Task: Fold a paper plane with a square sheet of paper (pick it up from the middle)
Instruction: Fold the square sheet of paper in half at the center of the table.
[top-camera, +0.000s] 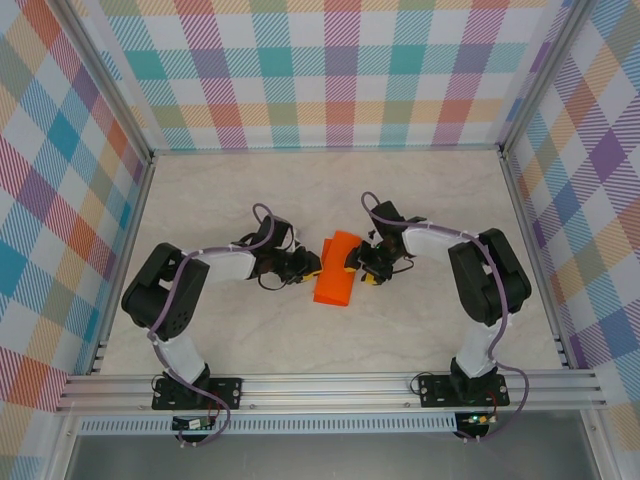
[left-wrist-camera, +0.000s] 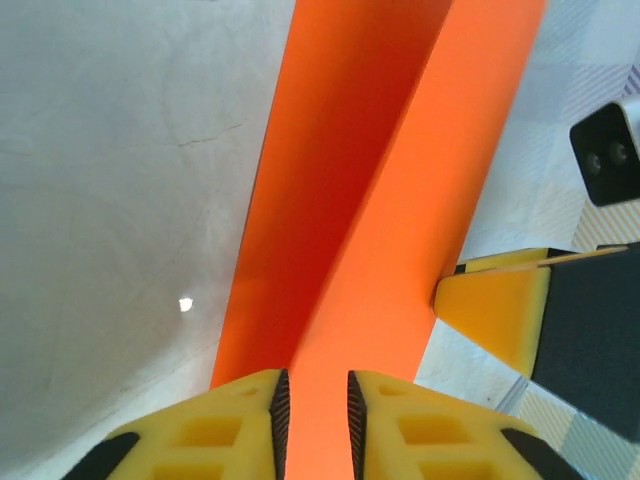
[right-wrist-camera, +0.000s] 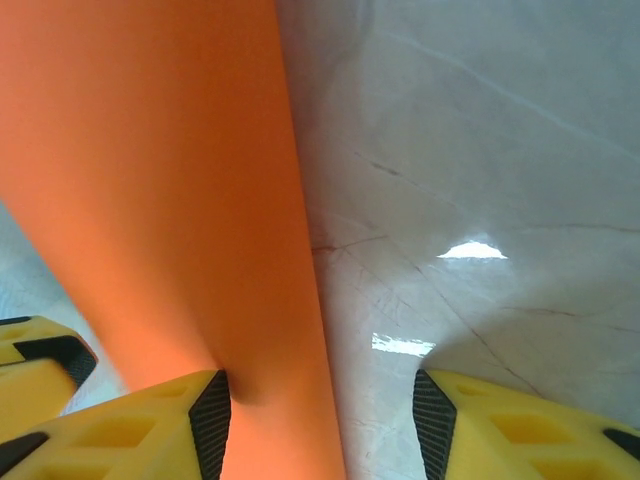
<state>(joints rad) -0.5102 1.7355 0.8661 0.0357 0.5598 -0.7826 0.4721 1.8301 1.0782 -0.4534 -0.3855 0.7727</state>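
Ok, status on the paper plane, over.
Left end effector slightly open over paper plane. Right end effector open astride its edge. Nothing in the way.

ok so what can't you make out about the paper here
top external: the paper plane is too small to read its folds.
left wrist: it runs off the top edge; whether the left gripper pinches or only straddles it is unclear.
right wrist: the top and left edges cut it off beside the right gripper.
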